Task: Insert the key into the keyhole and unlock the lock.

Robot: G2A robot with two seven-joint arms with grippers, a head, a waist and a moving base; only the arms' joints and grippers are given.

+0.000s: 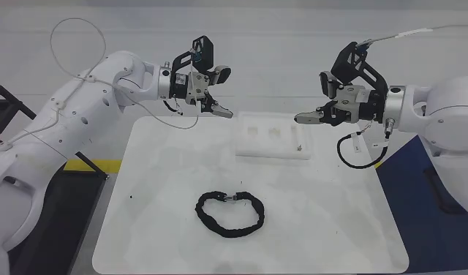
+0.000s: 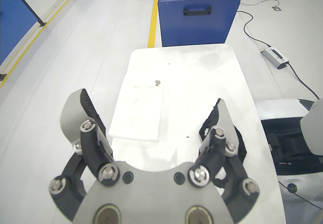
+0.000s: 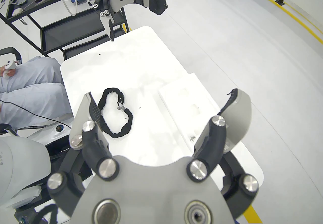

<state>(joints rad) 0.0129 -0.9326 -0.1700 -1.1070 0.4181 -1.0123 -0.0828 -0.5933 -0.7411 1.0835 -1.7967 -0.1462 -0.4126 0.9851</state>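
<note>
Key [image 1: 299, 148] tiny on the white tray [image 1: 263, 150], its shape barely discernible.

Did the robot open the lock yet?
Not yet, nothing looks done. The key lies untouched on the white tray. The left hand and the right hand are both open and empty. The black chain lock lies on the table with its loop joined. Left to do: pick up the key, push it into the keyhole and turn it.
</note>
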